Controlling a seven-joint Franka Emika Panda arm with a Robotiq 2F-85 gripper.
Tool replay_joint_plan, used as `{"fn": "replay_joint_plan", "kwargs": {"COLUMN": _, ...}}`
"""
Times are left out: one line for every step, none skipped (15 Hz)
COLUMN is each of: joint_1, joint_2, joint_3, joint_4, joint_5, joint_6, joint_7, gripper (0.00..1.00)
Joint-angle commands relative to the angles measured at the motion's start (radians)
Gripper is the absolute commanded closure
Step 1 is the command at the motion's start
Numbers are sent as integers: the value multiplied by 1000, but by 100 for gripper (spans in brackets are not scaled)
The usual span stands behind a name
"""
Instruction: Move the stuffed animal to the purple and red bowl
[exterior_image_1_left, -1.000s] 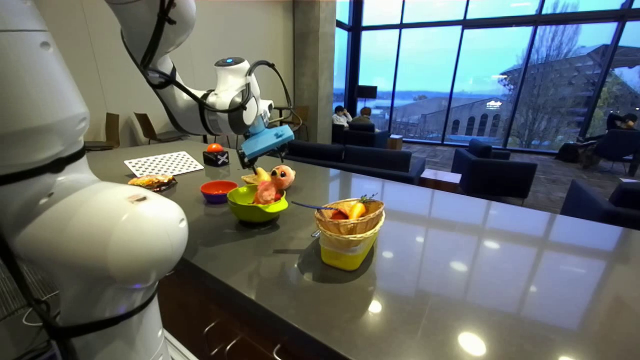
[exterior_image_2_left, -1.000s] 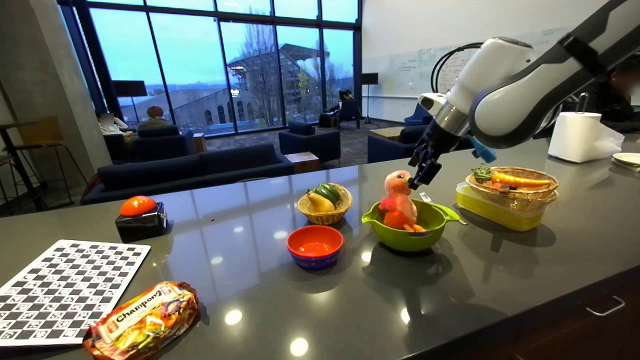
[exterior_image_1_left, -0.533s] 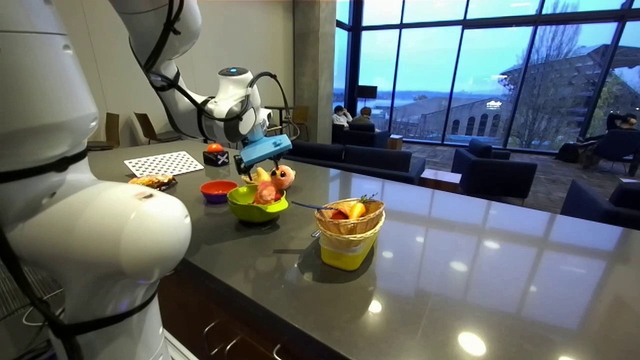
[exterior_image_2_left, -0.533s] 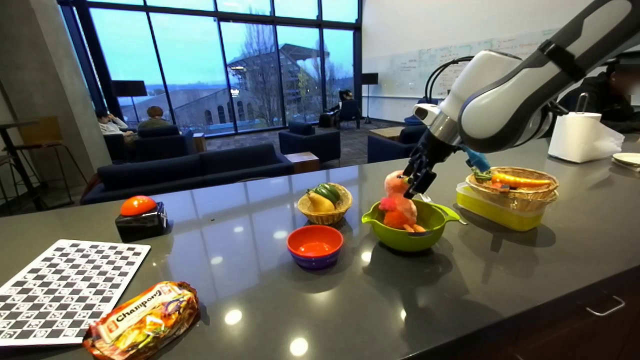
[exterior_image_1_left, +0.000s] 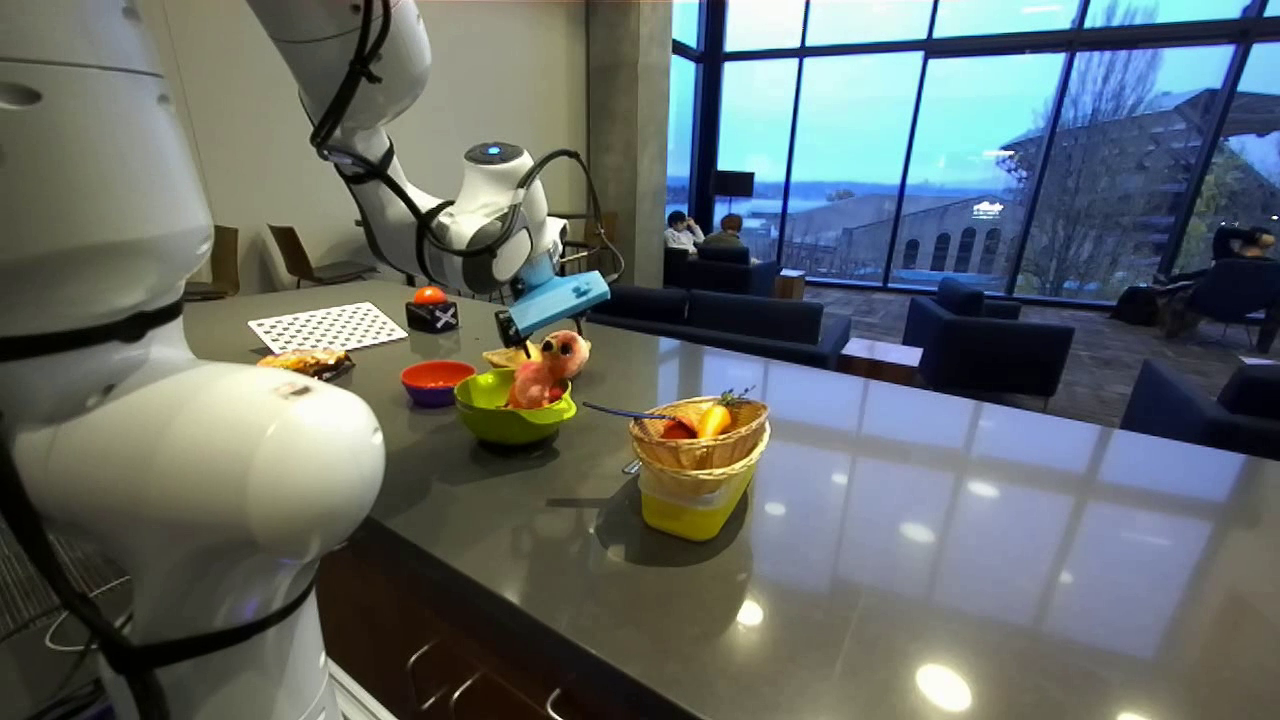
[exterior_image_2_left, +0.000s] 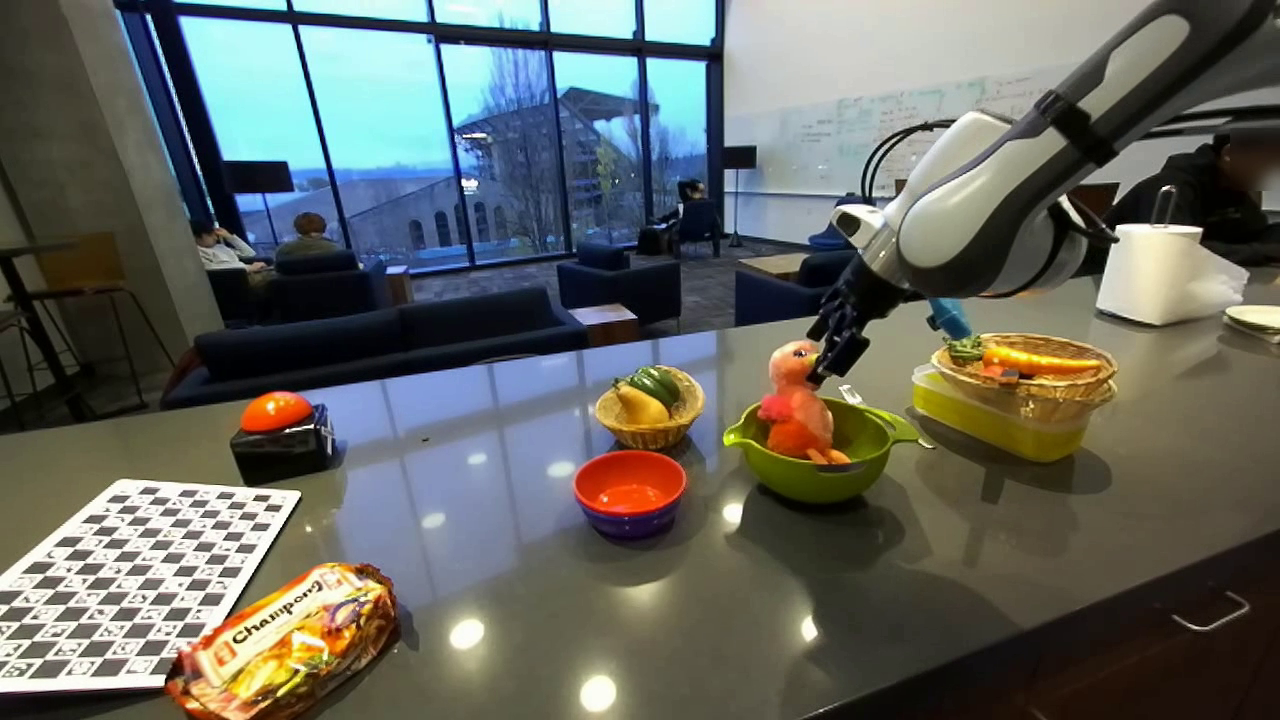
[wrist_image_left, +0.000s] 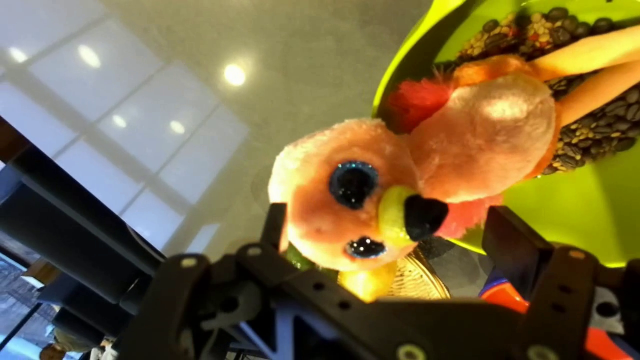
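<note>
The stuffed animal (wrist_image_left: 350, 195), a pink plush bird with big dark eyes and a yellow-black beak, sits upright in the lime-green bowl (exterior_image_2_left: 815, 487) on dark beans. In the wrist view my gripper (wrist_image_left: 395, 227) is open, its jaws wide apart around the bird's head; the left finger (wrist_image_left: 275, 225) is right beside the head, while a gap separates the beak from the right finger (wrist_image_left: 515, 245). In an exterior view the gripper (exterior_image_2_left: 832, 350) is at beak height. The purple and red bowl (exterior_image_2_left: 628, 520), red inside and purple outside, stands beside the green bowl with nothing visible in it.
Behind the purple and red bowl is a small basket (exterior_image_2_left: 650, 435) with a pear and a green vegetable. A basket with a carrot tops a yellow container (exterior_image_2_left: 1000, 425). A button box (exterior_image_2_left: 285, 445), noodle pack (exterior_image_2_left: 290, 640) and checkered board (exterior_image_2_left: 130, 590) lie further along the counter.
My arm has come down and shifted closer over the bird's head, moving right in an exterior view. The jaws have stayed open. Bird and bowls have not moved.
</note>
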Motion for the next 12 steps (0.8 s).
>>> {"fn": "replay_joint_plan", "kwargs": {"joint_1": 42, "joint_2": 35, "joint_3": -33, "joint_4": 39, "joint_5": 107, "joint_6": 21, "joint_7": -104, "gripper": 0}}
{"fn": "replay_joint_plan", "kwargs": {"joint_1": 50, "joint_2": 39, "joint_3": -37, "joint_4": 47, "joint_5": 142, "joint_6": 19, "joint_7": -136, "gripper": 0}}
{"fn": "replay_joint_plan", "kwargs": {"joint_1": 57, "joint_2": 45, "joint_3": -40, "joint_4": 57, "joint_5": 180, "joint_6": 16, "joint_7": -170, "gripper": 0}}
{"fn": "replay_joint_plan", "kwargs": {"joint_1": 63, "joint_2": 52, "joint_3": -43, "joint_4": 70, "joint_5": 218, "joint_6": 14, "joint_7": -207, "gripper": 0}}
{"fn": "replay_joint_plan", "kwargs": {"joint_1": 69, "joint_2": 60, "joint_3": -46, "joint_4": 85, "joint_5": 259, "joint_6": 8, "joint_7": -247, "gripper": 0}}
{"fn": "replay_joint_plan", "kwargs": {"joint_1": 71, "joint_2": 67, "joint_3": -49, "joint_4": 99, "joint_5": 297, "joint_6": 1, "joint_7": -285, "gripper": 0}}
{"fn": "replay_joint_plan", "kwargs": {"joint_1": 70, "joint_2": 76, "joint_3": -49, "joint_4": 112, "joint_5": 331, "joint_6": -6, "joint_7": -319, "gripper": 0}}
{"fn": "replay_joint_plan", "kwargs": {"joint_1": 68, "joint_2": 86, "joint_3": -50, "joint_4": 126, "joint_5": 367, "joint_6": -14, "joint_7": -354, "gripper": 0}}
{"fn": "replay_joint_plan", "kwargs": {"joint_1": 62, "joint_2": 96, "joint_3": -48, "joint_4": 138, "joint_5": 394, "joint_6": -19, "joint_7": -382, "gripper": 0}}
{"fn": "replay_joint_plan", "kwargs": {"joint_1": 57, "joint_2": 105, "joint_3": -48, "joint_4": 150, "joint_5": 430, "joint_6": -31, "joint_7": -412, "gripper": 0}}
{"fn": "replay_joint_plan", "kwargs": {"joint_1": 52, "joint_2": 113, "joint_3": -48, "joint_4": 159, "joint_5": 458, "joint_6": -40, "joint_7": -435, "gripper": 0}}
{"fn": "replay_joint_plan", "kwargs": {"joint_1": 46, "joint_2": 127, "joint_3": -50, "joint_4": 172, "joint_5": 489, "joint_6": -58, "joint_7": -457, "gripper": 0}}
